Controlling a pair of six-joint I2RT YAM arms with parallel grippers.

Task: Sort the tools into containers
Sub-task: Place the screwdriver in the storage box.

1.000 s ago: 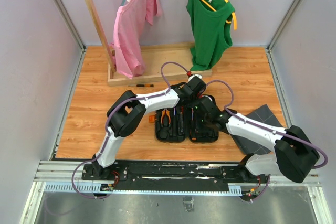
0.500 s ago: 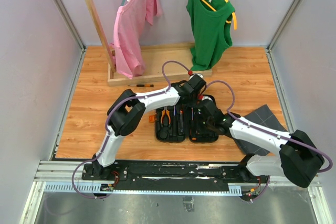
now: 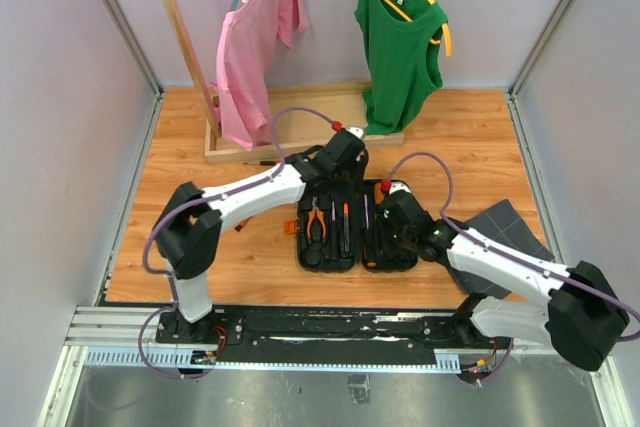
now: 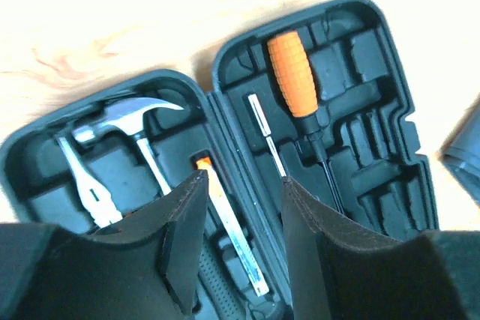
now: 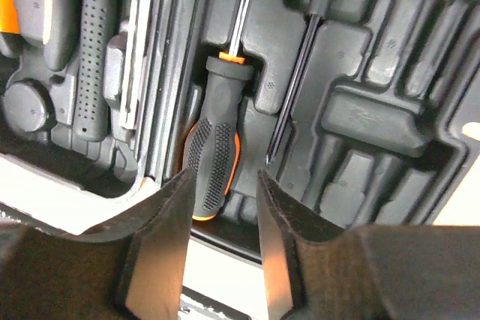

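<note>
The black tool case (image 3: 322, 255) lies open at the table's middle, both halves up. In the left wrist view its slots (image 4: 375, 95) hold a hammer (image 4: 129, 113), silver pliers (image 4: 84, 179) and an orange-handled screwdriver (image 4: 293, 74). Orange-handled pliers (image 3: 316, 221) lie in the left half. My left gripper (image 4: 240, 181) is open and empty above the hinge, at the case's far edge (image 3: 338, 159). My right gripper (image 5: 223, 175) is open and empty, low over a black-and-orange screwdriver (image 5: 213, 161) seated in the right half (image 3: 396, 215).
A dark grey folded cloth (image 3: 505, 227) lies right of the case. A small screwdriver (image 3: 268, 163) lies on the wood near the clothes rack's base (image 3: 290, 142). A pink shirt (image 3: 250, 47) and a green top (image 3: 400, 42) hang at the back.
My left arm has swung left and lifted its gripper near the case's far edge. My right gripper has shifted slightly over the right half.
</note>
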